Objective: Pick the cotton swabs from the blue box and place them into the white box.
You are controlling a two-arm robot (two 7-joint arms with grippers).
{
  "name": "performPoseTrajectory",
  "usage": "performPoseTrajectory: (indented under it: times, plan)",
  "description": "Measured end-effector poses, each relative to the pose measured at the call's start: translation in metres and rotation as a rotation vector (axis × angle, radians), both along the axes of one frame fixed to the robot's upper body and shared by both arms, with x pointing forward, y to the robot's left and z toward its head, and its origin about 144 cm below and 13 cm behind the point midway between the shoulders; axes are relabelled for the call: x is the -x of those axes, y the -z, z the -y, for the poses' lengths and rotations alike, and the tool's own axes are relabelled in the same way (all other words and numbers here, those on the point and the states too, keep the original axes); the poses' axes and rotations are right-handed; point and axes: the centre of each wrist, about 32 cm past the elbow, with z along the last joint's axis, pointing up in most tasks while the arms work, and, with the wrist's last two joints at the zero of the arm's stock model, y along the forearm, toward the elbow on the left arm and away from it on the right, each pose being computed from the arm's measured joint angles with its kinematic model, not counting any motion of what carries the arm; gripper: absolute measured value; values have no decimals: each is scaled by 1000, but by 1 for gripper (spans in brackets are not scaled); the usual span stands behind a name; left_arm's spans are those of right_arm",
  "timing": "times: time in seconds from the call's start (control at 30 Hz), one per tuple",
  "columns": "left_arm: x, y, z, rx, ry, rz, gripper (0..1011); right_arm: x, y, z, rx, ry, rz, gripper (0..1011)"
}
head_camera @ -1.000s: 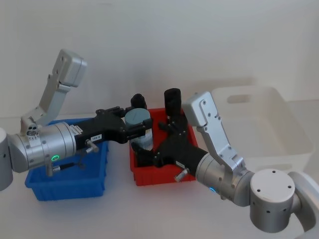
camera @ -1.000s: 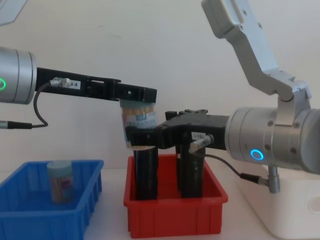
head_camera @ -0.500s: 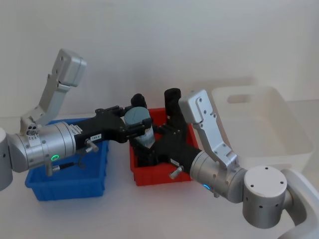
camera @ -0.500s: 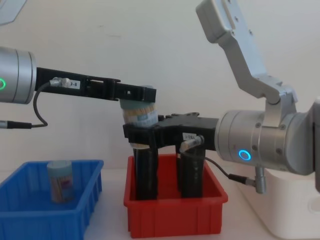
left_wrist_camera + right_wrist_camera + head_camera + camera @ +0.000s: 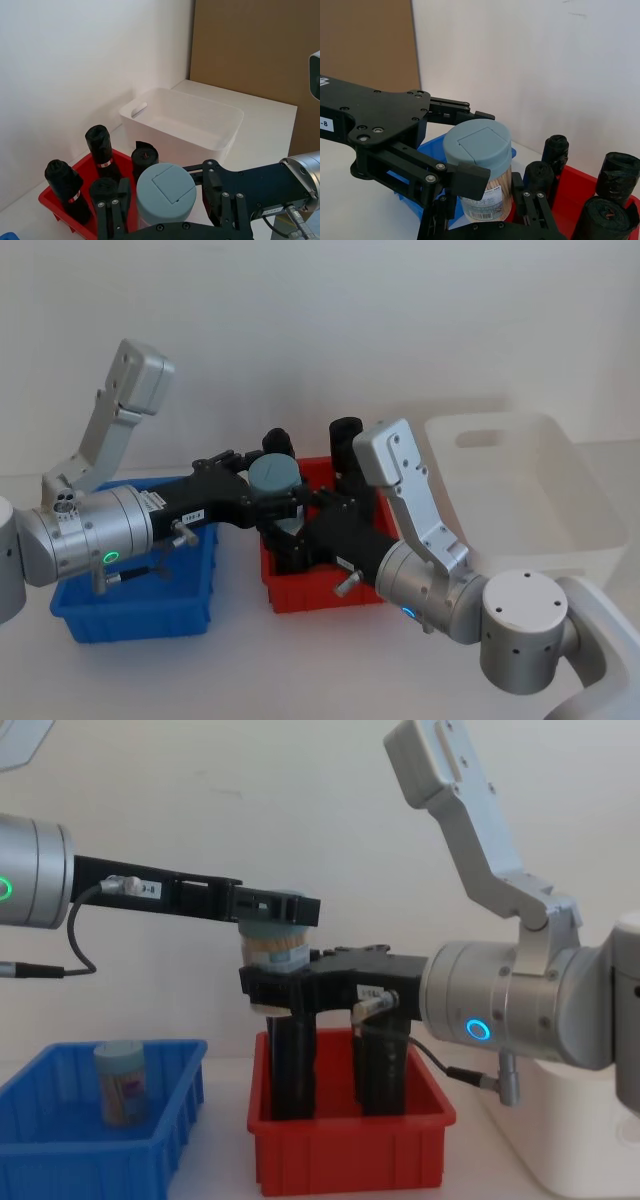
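Cotton swabs (image 5: pixel 275 952), one jar of them, are up in the air over the left part of the red bin (image 5: pixel 350 1155), above the tops of the tall black rolls (image 5: pixel 380 1070) standing in it. The jar is upright, with its long axis vertical, the pale teal lid on top and the label low on its side. The tan sticks inside stand on end.

The left gripper (image 5: pixel 280 908) reaches in level from the left and is opening around the jar just under the lid. The right gripper (image 5: pixel 275 988) comes in from the other side, lower down and level with the jar's base. It has taken hold.

A second jar (image 5: pixel 120 1082) stands upright in the blue box (image 5: pixel 100 1160), near its middle and free of the walls. The blue box sits just beside the red bin, with a narrow strip of table between their rims.

The white box (image 5: pixel 500 425) stands past the red bin's right edge, well apart from the held jar, its wide mouth facing up. The right arm's silver body lies between the jar and that box.
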Motion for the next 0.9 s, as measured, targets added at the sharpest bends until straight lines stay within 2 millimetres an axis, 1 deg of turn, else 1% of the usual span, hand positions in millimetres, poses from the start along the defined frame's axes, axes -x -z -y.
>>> performPoseTrajectory:
  times: [0.07,0.13,0.4,0.67,0.9]
  plan:
    - [0,0,0,0,0,0,985,0,0,0,1,-1,1,650]
    - [0,0,0,0,0,0,1000,0,1,-1,3,0,1,650]
    - [0,0,0,0,0,0,1000,0,1,-1,15,11,4,650]
    - [0,0,0,0,0,0,1000,4,3,1,26,50,5,650]
    - [0,0,0,0,0,1,999,12,5,11,24,118,9,650]
